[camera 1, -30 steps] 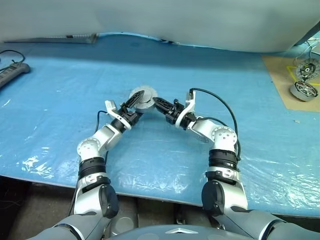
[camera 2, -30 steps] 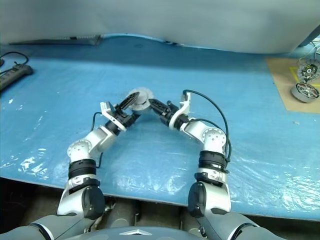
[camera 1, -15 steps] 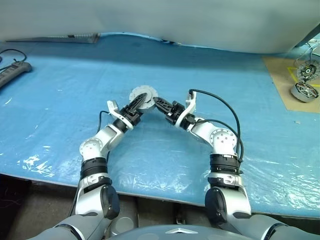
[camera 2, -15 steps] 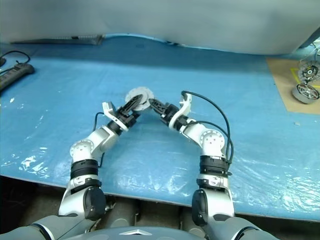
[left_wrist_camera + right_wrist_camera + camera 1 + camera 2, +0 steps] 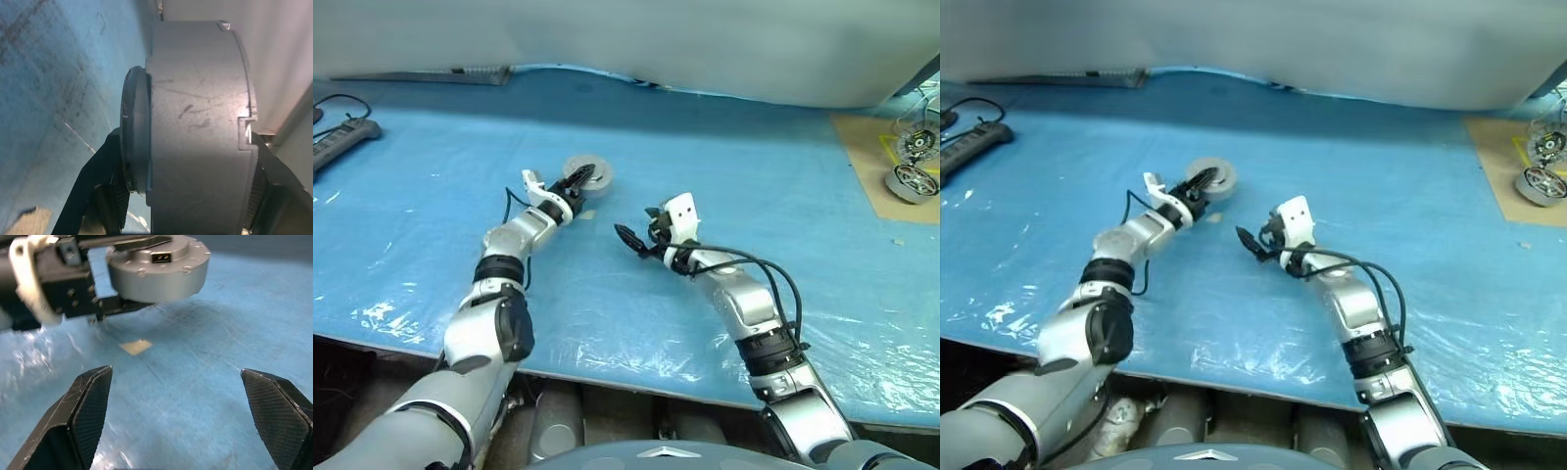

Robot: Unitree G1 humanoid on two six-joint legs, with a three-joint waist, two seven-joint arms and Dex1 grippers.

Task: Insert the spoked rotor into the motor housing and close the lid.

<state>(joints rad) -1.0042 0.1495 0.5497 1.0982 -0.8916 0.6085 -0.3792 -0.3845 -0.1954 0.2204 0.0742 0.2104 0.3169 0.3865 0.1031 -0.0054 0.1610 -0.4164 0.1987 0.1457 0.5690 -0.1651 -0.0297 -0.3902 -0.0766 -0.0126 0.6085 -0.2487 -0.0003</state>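
My left gripper (image 5: 579,179) reaches out over the blue table and is shut on the motor housing (image 5: 592,173), a round grey drum held just above the sheet. In the left wrist view its fingers (image 5: 98,186) press on the housing's (image 5: 195,127) two flat ends. A thin disc that I take for the lid (image 5: 133,137) lies flat against one end. The spoked rotor is hidden. My right gripper (image 5: 636,227) hangs open nearer to me and to the right of the housing, apart from it. Its fingers (image 5: 88,401) stand wide with nothing between them.
A small tan patch (image 5: 588,213) lies on the sheet below the housing. A power strip (image 5: 342,137) is at the far left. On a brown board at the far right stand silver wheel-like motor parts (image 5: 911,179). The table's front edge runs close to me.
My right gripper has opened, let go of the housing, rolled over and drawn back toward me. My left arm has stretched forward, carrying the housing away.
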